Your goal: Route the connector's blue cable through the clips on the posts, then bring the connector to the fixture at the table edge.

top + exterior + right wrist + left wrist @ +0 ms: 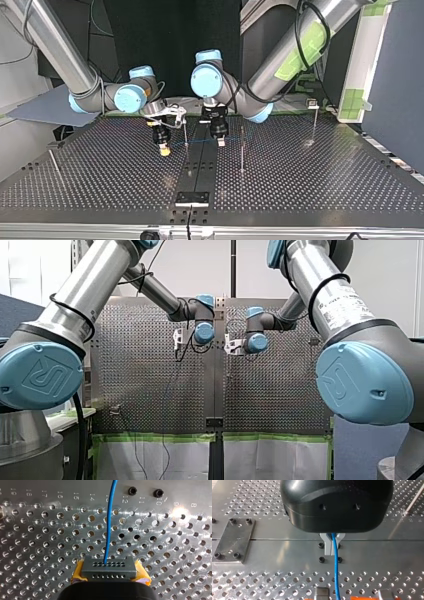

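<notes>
Closest to the lens, your right pincer (109,573) is clamped on the connector (109,566), its yellow pads (78,573) squeezing both ends. The blue cable (109,525) leaves the connector straight ahead. Your left pincer (331,545) appears to have its metal fingers (327,548) drawn together around that cable further along.

In the top view the cable runs as a nearly level span between the two pincers, just above the table (310,180). It crosses a thin post (185,131) at about 12 o'clock from the fixture (192,198). Whether it sits in that post's clip is too small to tell.

Routing looks to be the step in hand. Keep the span taut but not tight, and lower the cable onto the clip rather than dragging it sideways, which could bend the post.

A second post (242,150) stands at 1 o'clock from the fixture, close beside your left pincer, so pass it carefully. Open room lies toward 6 o'clock, down to the fixture at the table edge.
</notes>
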`<state>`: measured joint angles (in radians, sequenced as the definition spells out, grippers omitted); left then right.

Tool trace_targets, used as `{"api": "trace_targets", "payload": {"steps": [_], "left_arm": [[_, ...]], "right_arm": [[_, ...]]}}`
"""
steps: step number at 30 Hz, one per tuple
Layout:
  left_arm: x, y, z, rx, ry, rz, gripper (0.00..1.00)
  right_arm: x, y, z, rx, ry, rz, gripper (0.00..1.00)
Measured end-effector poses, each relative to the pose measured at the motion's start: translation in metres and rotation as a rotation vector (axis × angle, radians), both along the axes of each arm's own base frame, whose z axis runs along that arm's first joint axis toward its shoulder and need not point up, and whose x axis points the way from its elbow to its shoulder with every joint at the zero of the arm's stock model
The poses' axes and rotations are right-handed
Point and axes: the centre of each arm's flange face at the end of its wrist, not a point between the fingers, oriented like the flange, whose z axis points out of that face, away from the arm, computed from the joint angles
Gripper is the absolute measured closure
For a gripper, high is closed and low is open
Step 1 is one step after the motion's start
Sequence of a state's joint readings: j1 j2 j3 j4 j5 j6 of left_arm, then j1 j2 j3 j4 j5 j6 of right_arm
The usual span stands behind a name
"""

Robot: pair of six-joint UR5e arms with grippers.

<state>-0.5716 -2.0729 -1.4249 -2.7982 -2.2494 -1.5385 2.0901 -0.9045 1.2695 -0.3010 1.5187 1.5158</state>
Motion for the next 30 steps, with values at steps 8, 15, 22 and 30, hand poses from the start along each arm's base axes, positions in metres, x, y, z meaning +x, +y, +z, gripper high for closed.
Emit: {"api": "trace_targets", "payload": {"steps": [8, 15, 22, 30], "left_arm": [[-0.003, -0.003, -0.001, 0.002, 0.0, -0.007, 0.99], [-0.011, -0.013, -0.004, 0.013, -0.006, -0.026, 0.99], [-0.022, -0.017, -0.026, 0.036, 0.002, -0.048, 0.99], [-0.034, -0.023, -0.062, 0.059, 0.026, -0.064, 0.99]], "right_arm": [[0.0, 0.001, 0.0, 0.003, 0.002, 0.001, 1.0], [-0.004, 0.003, -0.005, 0.028, 0.031, -0.004, 1.0], [-0.015, 0.01, -0.023, 0.073, 0.072, -0.032, 1.0], [-0.02, 0.019, -0.038, 0.107, 0.099, -0.034, 1.0]]}}
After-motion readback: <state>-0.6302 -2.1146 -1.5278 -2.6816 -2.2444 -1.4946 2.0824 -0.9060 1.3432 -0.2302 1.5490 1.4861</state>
